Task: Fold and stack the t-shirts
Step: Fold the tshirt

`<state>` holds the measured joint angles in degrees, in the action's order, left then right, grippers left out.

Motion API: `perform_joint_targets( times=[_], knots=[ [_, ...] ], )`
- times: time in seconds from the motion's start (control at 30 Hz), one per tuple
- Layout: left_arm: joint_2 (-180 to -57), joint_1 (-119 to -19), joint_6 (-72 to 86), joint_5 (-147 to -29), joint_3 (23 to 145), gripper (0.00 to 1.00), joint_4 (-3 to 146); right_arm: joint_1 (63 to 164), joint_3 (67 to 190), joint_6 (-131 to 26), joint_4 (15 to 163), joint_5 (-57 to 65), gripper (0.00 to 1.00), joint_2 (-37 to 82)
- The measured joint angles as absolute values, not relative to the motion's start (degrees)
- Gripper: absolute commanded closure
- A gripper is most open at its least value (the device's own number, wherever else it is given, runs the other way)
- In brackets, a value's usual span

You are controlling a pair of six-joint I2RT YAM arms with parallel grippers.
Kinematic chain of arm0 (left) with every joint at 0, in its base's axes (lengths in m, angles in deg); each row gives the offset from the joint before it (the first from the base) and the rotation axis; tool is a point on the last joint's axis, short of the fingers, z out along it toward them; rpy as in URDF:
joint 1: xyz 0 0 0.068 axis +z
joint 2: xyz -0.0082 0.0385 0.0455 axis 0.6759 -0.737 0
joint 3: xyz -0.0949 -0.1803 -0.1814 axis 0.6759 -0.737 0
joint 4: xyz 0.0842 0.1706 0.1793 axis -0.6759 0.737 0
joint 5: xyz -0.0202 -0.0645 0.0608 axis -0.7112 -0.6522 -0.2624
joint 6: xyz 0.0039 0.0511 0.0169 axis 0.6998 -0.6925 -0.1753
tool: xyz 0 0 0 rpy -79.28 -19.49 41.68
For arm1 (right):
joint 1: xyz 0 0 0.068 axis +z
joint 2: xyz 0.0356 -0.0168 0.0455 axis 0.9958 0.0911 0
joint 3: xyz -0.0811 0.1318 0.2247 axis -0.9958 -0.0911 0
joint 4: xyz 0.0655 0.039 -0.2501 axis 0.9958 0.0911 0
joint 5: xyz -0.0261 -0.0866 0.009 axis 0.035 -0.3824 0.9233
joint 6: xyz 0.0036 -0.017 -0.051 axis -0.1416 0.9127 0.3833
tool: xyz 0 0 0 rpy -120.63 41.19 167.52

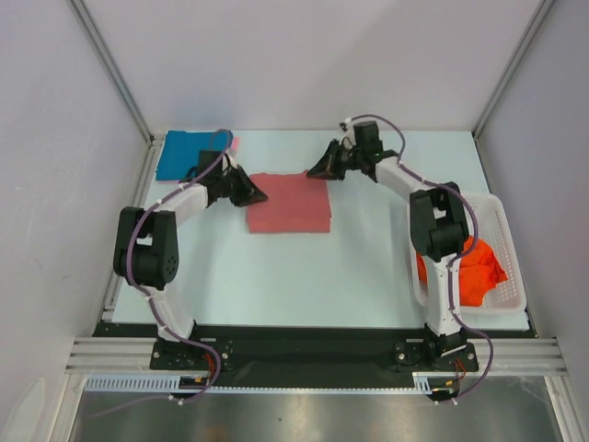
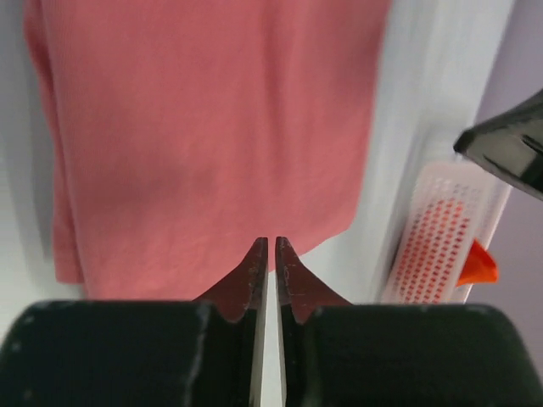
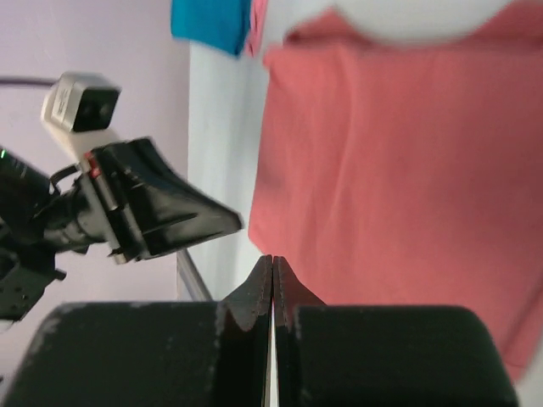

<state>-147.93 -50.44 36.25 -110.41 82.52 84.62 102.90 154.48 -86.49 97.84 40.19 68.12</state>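
**Folded salmon-red shirt [image 1: 289, 203] mid-table, a claw at either side**
We note the left gripper [image 2: 271, 244] just off the shirt's left edge, jaws closed to a sliver, holding nothing. The right gripper [image 3: 271, 259] is by the far right corner, pinched shut, empty. The teal shirt [image 1: 182, 155] (likely the stack) lies far left, so we judge the left arm nearer.
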Motion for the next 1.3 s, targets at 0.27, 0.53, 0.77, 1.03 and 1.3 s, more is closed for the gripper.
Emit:
perform_joint_targets(
  times=[0.27,0.53,0.77,1.03,1.3],
  knots=[
    [-153.9,-50.5,36.1,-110.6,75.9,1.0,84.2,107.8,139.9,-87.7,93.1,45.0,1.0,71.3],
    [-151.5,-48.3,35.2,-110.8,70.5,0.97,82.6,99.3,131.9,-83.3,93.4,48.7,1.0,70.3],
    [-145.0,-48.1,32.6,-108.6,67.1,0.91,88.3,95.8,129.4,-76.6,100.7,46.4,1.0,66.3],
    [-138.6,-48.3,32.1,-108.1,67.1,0.85,92.4,102.0,133.9,-74.9,105.6,43.9,1.0,58.9],
    [-131.6,-48.5,32.7,-102.7,65.6,0.72,96.3,110.7,143.6,-72.7,111.3,38.8,0.8,60.3]
  ],
)
